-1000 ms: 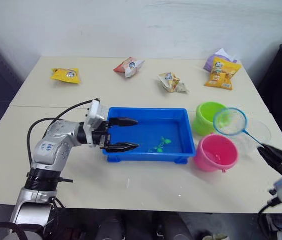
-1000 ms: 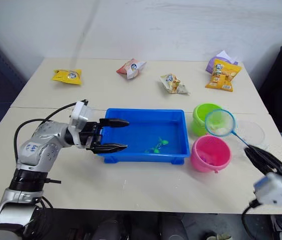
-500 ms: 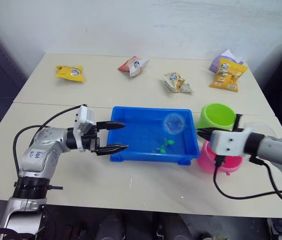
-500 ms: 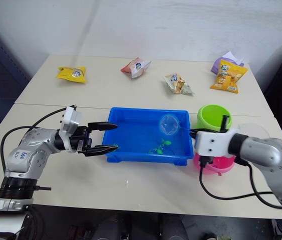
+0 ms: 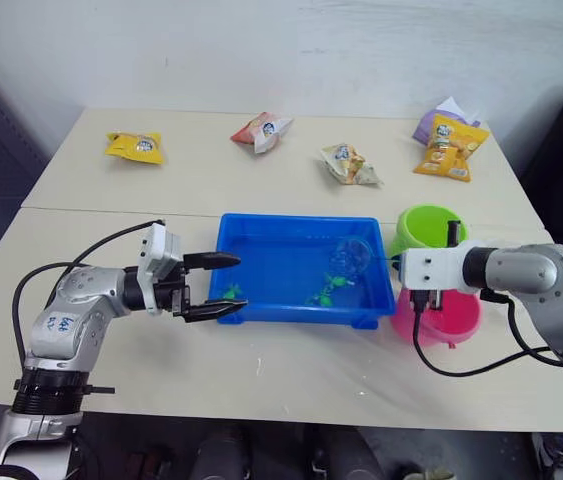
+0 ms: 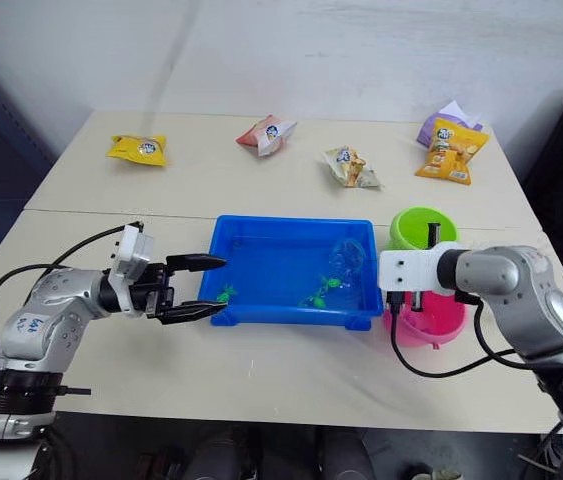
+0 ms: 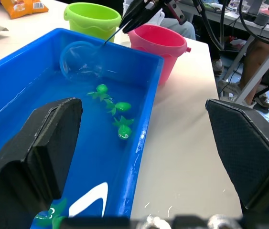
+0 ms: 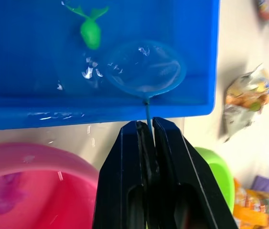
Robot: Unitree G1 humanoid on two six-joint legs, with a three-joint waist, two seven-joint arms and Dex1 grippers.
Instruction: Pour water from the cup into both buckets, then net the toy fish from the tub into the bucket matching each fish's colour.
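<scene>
1. Three small green plastic toy fish are lying clustered in the water of the shallow rectangular bright blue plastic tub, with a fourth green fish apart from them near the tub's left front corner.
2. The small hand net with its round blue-rimmed hoop is sitting in the tub just beyond the cluster, toward the far right corner, so the nearest fish is lying just beside the rim, on the side toward the robot and its left.
3. The net's thin blue stick handle is running from the hoop out over the tub's right wall to the right gripper, whose two black fingers are pinched tight on it.
4. The right arm is plainly the nearer one to the cluster.
5. The left gripper is hovering at the tub's left end, fingers spread wide and holding nothing.
6. The smooth round lime green plastic bucket and the pink plastic bucket are standing just right of the tub, the green one behind; something pink is lying in the pink one.
</scene>
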